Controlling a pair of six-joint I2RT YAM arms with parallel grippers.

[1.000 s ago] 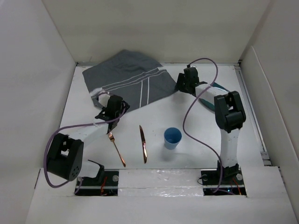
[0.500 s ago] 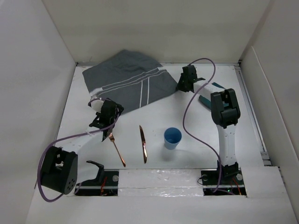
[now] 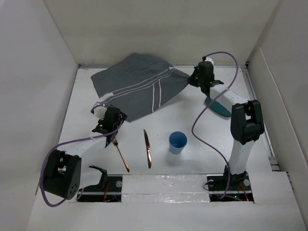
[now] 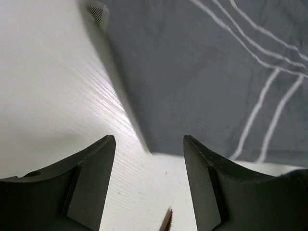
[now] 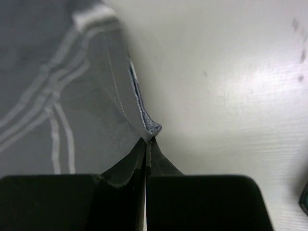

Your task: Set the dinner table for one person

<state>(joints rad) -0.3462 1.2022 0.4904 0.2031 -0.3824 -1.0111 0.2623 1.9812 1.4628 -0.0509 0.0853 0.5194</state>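
The right gripper (image 5: 148,140), pinched on the placemat's (image 5: 62,96) corner, should drag low and slow; the left gripper (image 4: 149,144) hangs wide, empty.

This looks like a robot lab, not a home. A flat white table (image 3: 202,161) sits inside a box of plain white walls (image 3: 159,29). Two robot arms are bolted at the near edge, the left arm (image 3: 62,171) and the right arm (image 3: 245,122). Long purple cables (image 3: 193,127) loop along them. Small boards with thin wires (image 3: 105,186) sit by their bases, and shiny tape (image 3: 163,183) covers the near edge. The dinner things look like test props: a grey striped cloth (image 3: 137,89) far back, then a copper fork (image 3: 120,154), a copper knife (image 3: 147,147) and a blue cup (image 3: 177,142) nearer.
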